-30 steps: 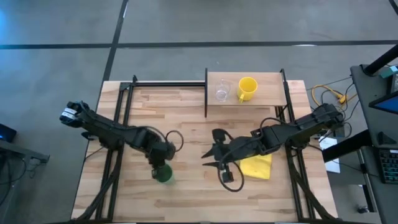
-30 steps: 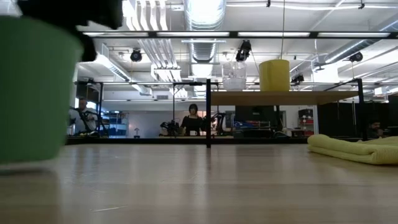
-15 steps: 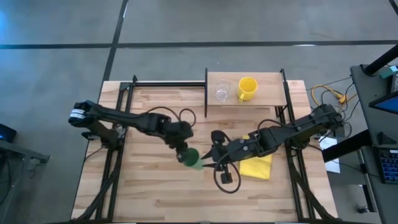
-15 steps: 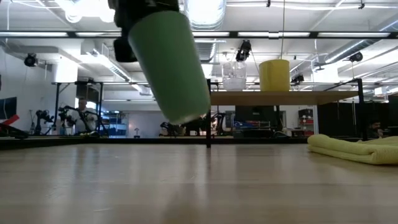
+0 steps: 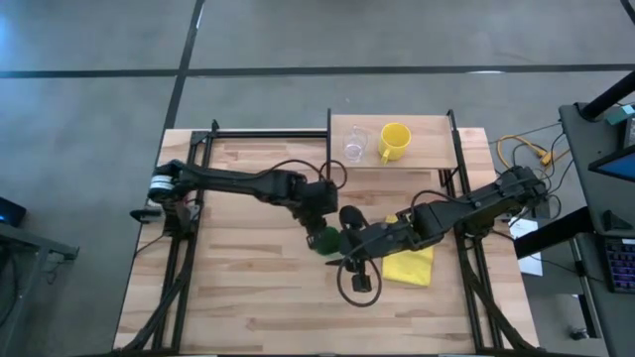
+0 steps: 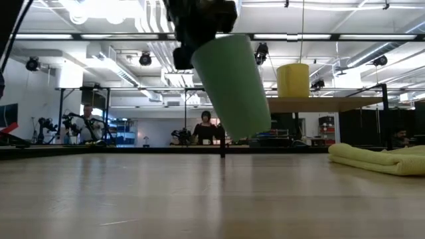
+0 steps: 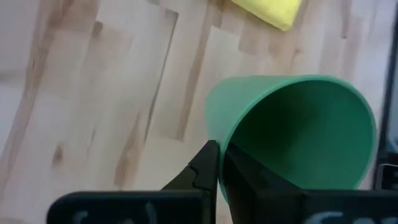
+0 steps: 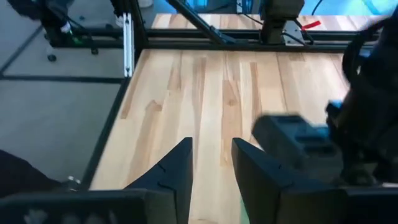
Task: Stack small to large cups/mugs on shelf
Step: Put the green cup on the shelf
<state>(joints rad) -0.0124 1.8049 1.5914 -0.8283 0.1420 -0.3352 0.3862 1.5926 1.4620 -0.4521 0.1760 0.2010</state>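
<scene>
Both arms black, slim jointed links. Left arm point(image 5: 238, 183): pale grey/white band at base end, thin black cable looping over the links. Right arm point(image 5: 466, 208): bulkier dark housings, black cable loop hanging below the wrist. Left fingers point(image 7: 208, 171) and right fingers point(image 8: 177, 171): matt black, flat, tapering to blunt tips.

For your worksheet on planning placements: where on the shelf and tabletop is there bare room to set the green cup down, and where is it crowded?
The shelf is bare right of the yellow mug; the clear cup fills its left end. The tabletop is bare along its near edge. The middle is crowded: the left gripper holds the green cup beside the right gripper and yellow cloth.
</scene>
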